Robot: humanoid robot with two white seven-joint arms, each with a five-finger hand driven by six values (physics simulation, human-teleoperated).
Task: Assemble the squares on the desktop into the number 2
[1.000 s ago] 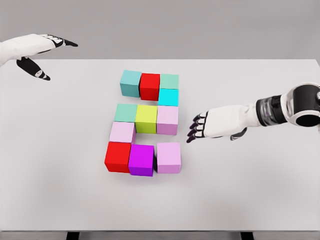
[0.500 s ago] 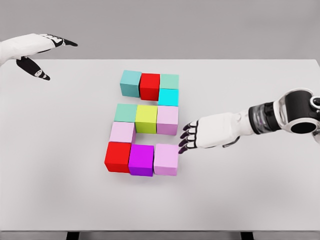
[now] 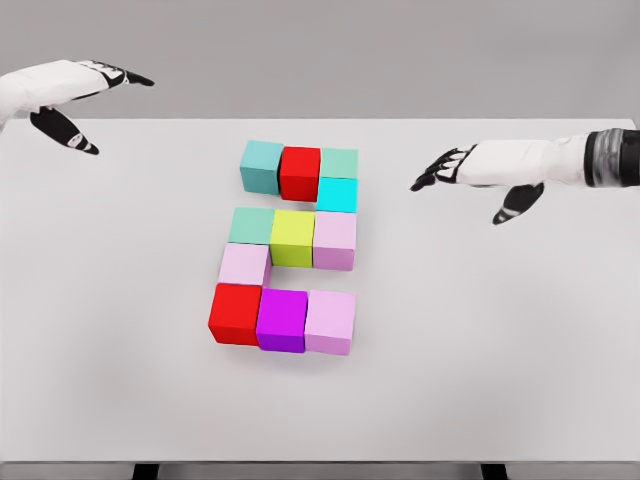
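Head view gives us the white table [image 3: 520, 380] with the coloured squares gathered at its middle, already laid out as a 2. Along the far row sit a teal cube [image 3: 262, 165], a red cube [image 3: 300, 171] and a pale green cube [image 3: 339, 162], with a cyan cube [image 3: 337, 194] just nearer on the right as the downstroke. The middle bar runs green cube [image 3: 251, 225], yellow cube [image 3: 293, 237], lilac cube [image 3: 335, 240]; a pink cube [image 3: 244, 265] steps down on the left. The near bar is a red block [image 3: 236, 313], a magenta cube [image 3: 282, 319] and a lilac block [image 3: 331, 321], touching side by side. We hold our right hand [image 3: 470, 165] above the table right of the figure, fingers loosely spread, gripping nothing; our left hand [image 3: 65, 95] hangs far left, fingers spread, likewise empty. We judge both are kept clear so the finished shape is not nudged.
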